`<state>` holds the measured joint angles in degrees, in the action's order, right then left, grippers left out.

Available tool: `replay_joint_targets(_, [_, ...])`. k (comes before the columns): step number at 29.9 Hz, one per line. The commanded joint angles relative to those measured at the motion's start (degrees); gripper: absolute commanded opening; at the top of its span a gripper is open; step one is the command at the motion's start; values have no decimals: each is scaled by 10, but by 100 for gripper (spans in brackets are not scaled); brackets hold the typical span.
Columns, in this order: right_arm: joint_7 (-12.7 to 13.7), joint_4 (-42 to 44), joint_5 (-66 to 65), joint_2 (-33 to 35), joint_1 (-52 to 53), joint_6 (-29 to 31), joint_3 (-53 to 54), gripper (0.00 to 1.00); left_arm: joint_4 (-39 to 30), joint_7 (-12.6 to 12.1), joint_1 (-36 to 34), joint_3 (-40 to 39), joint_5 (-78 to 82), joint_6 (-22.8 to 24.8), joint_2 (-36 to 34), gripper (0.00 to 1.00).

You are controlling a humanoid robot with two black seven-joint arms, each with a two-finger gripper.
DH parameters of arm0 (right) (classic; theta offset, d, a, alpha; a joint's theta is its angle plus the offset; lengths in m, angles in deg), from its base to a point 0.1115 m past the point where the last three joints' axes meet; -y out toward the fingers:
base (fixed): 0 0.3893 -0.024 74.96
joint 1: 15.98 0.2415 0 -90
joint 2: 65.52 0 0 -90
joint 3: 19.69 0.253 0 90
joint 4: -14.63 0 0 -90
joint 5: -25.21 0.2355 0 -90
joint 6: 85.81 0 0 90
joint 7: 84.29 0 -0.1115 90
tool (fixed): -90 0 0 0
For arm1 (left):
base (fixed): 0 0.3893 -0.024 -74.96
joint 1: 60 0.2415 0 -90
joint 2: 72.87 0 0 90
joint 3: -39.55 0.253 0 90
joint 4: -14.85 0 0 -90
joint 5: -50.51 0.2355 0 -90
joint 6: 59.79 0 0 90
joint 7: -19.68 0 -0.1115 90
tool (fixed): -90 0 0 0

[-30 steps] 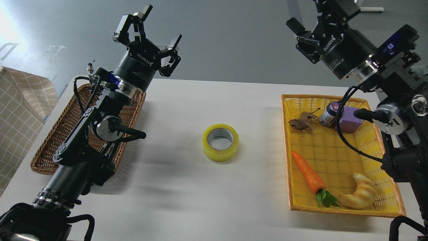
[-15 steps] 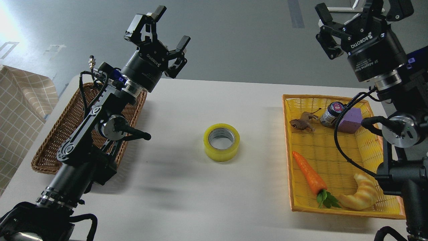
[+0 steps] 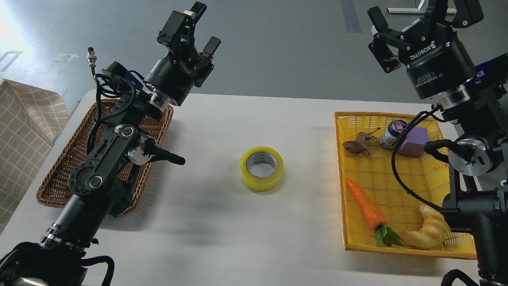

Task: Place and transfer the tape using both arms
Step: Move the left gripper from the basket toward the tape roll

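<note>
The tape [image 3: 262, 168], a yellow roll with a pale grey core, lies flat on the white table [image 3: 238, 238] near its middle, hole upward. My left gripper [image 3: 204, 24] is raised above the table's far left edge, open and empty, well up and left of the tape. My right gripper [image 3: 416, 14] is raised high at the top right, above the yellow basket, open and empty; its upper finger runs to the frame's top edge.
A brown wicker basket [image 3: 51, 174] lies at the left under my left arm. A yellow basket [image 3: 397, 182] at the right holds a carrot [image 3: 367, 206], a croissant [image 3: 426, 234], a toy animal [image 3: 357, 145], a small jar [image 3: 391, 135] and a purple block [image 3: 414, 143].
My left gripper moved right and turned about its wrist. My right gripper swung up and to the right, away from the table's middle. The tape has not moved.
</note>
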<state>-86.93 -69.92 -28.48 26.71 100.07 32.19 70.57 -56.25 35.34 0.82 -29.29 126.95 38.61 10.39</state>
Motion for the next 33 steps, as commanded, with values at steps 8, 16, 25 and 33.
replay_joint_targets(8, [0,9,1,1,6,0,2,100,-23,-110,-3,140,220,-96,-3,98])
replay_joint_targets(16, [0,17,1,4,7,0,4,100,-13,-191,3,209,455,-96,-3,98])
replay_joint_targets(25, [1,20,23,5,10,0,7,100,65,-239,-2,293,486,-96,-5,98])
replay_joint_targets(33, [1,20,23,5,10,0,9,100,103,-249,-6,346,486,-96,-6,98])
